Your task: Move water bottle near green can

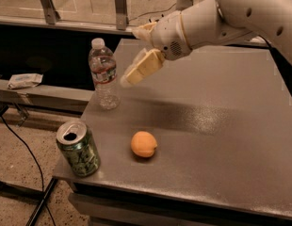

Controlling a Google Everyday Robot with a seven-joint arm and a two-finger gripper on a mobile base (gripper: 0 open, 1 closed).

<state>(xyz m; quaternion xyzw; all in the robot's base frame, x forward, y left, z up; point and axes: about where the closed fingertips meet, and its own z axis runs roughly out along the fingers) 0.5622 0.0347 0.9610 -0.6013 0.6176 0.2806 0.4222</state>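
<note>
1. Plastic water bottle [103, 74]: clear, ribbed, white cap, white-red label band. Stands upright just left of the cream claw [130, 56], not touching.
2. Claw is empty, jaws spread apart, hanging above the grey table [221, 126].
3. Risk: the bottle is tall, probably light, and at the table edge. A finger clipping it could tip it or knock it off.
4. Green patterned can [79, 149] sits well below-left of the claw, at the corner. A careless set-down could bump it.

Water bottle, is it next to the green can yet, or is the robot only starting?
Only starting. Done: nothing; the water bottle stands at the left edge of the table, apart from the green can at the front corner. In hand: the gripper hangs beside the bottle's upper half, not holding it. Left: grasp the bottle and set it by the can.
</note>
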